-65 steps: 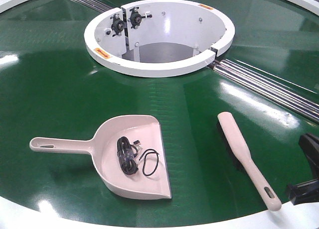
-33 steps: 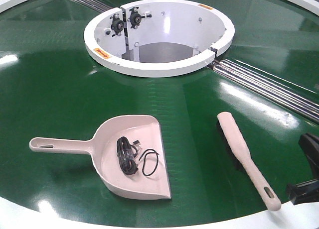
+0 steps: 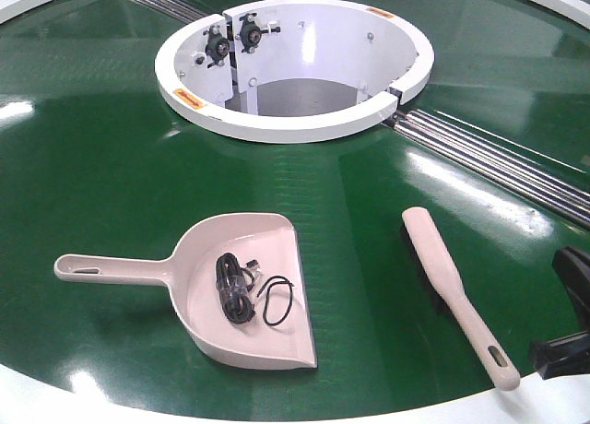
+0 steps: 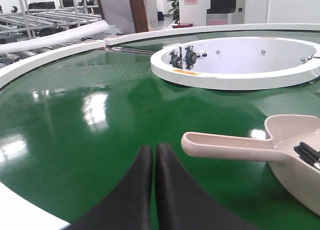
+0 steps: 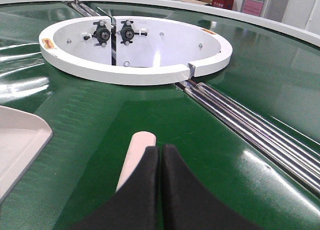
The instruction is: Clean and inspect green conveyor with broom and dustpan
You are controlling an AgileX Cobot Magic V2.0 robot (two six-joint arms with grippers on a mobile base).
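The green conveyor (image 3: 101,157) fills the front view. On it lies the beige dustpan (image 3: 263,327), handle pointing left, with black cable scraps (image 3: 236,288) inside. To its right lies the slim broom (image 3: 449,288), handle toward the near rim. My left gripper (image 4: 154,150) is shut and holds nothing; it hovers level back near the near rim, well short of the dustpan handle (image 4: 220,147). My right gripper (image 5: 161,149) is also shut on nothing. It hovers to the right of the broom (image 5: 136,152), whose rounded tip shows beyond the left finger. Dark parts of the right arm (image 3: 564,350) show at the front view's right edge.
A white ring (image 3: 295,124) surrounds the central opening, with two black bearings on its inner wall. Chrome rollers (image 3: 498,161) run from the ring toward the right. The white outer rim (image 3: 37,396) borders the belt's near edge. Racks stand beyond the conveyor's far side (image 4: 45,17).
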